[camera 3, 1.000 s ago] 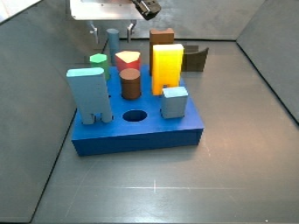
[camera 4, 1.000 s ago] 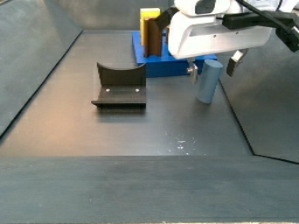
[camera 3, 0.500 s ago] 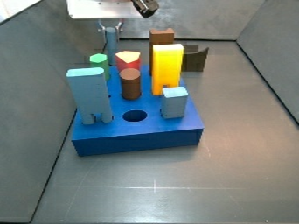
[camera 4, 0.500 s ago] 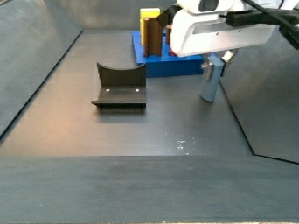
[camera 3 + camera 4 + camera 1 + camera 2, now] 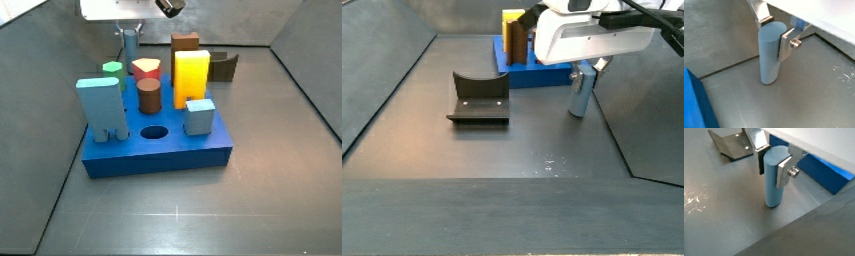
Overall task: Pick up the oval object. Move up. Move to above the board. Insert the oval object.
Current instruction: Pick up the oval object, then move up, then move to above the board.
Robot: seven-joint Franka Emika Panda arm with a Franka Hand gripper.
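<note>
The oval object (image 5: 769, 55) is a tall, slim grey-blue post that stands upright on the grey floor. It also shows in a wrist view (image 5: 774, 183) and in both side views (image 5: 127, 50) (image 5: 580, 95). My gripper (image 5: 774, 35) is shut on its top, with one dark pad pressed on each side, as a wrist view (image 5: 772, 165) also shows. In a side view the gripper (image 5: 128, 33) is behind the board (image 5: 160, 155), a bright-blue slab with a free round hole (image 5: 155, 131).
On the board stand a light-blue arched block (image 5: 100, 105), a brown cylinder (image 5: 150, 96), a yellow block (image 5: 191, 72) and a small grey-blue block (image 5: 199, 116). The fixture (image 5: 476, 97) stands on the floor beside the board. Sloped grey walls ring the floor.
Over the last second my gripper has closed on the post's top. Since half a second ago my gripper and the post have shifted only slightly.
</note>
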